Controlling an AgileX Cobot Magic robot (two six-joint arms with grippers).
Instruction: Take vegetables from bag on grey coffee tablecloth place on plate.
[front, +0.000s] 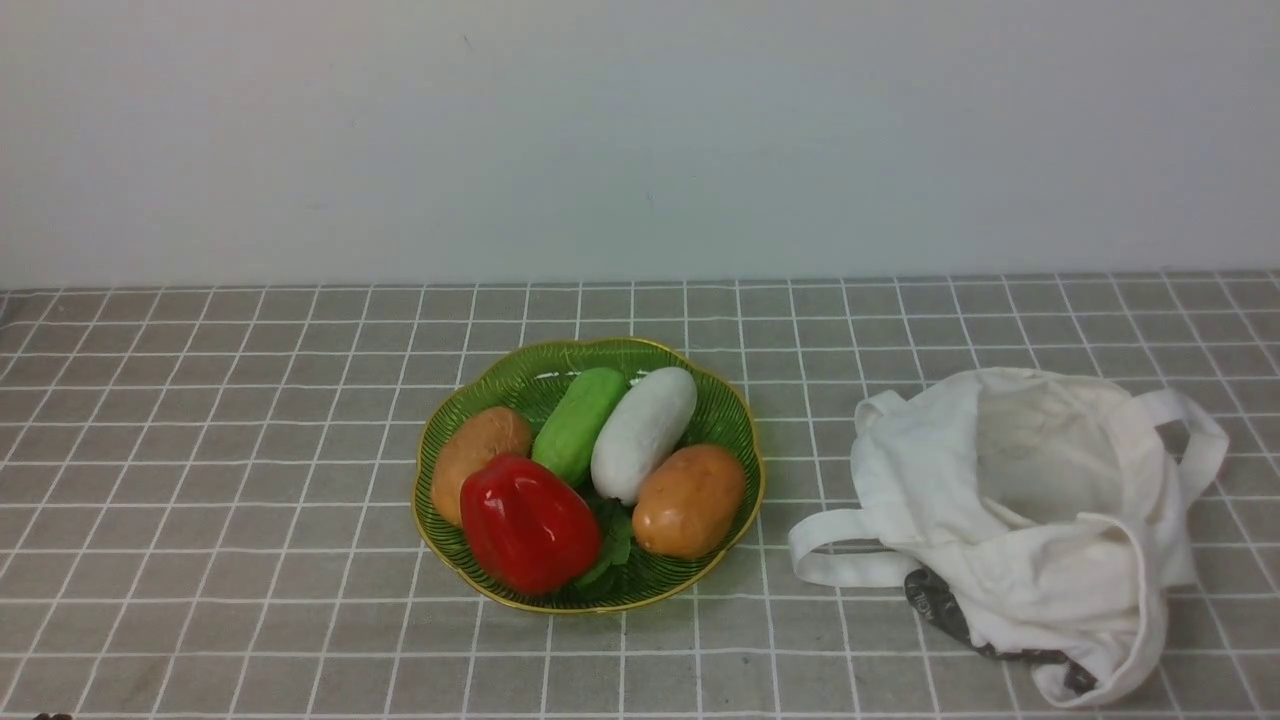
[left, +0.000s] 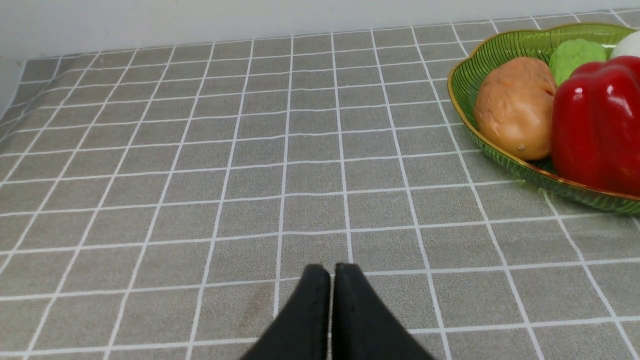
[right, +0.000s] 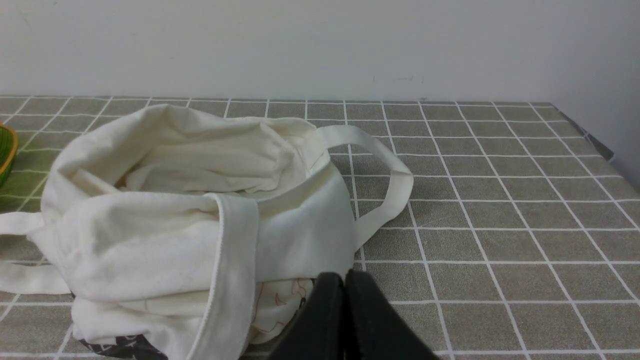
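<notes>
The glossy red bell pepper (front: 528, 524) lies in the front of the green gold-rimmed plate (front: 741, 413) at the middle of the grey grid tablecloth (front: 200, 450). It also shows in the left wrist view (left: 597, 125), on the plate (left: 462, 87). The white cloth bag (front: 1030, 510) lies slumped and open to the right; in the right wrist view (right: 190, 225) its inside looks empty. My left gripper (left: 332, 272) is shut and empty, low over bare cloth, apart from the plate. My right gripper (right: 345, 281) is shut and empty beside the bag. Neither gripper shows in the front view.
Two brown potatoes (front: 689, 500) (front: 478, 452), a green cucumber-shaped piece (front: 578, 424) and a white one (front: 643, 432) share the plate with the pepper. A pale wall (front: 640, 140) rises behind the table. The table's right edge (right: 585, 132) shows in the right wrist view.
</notes>
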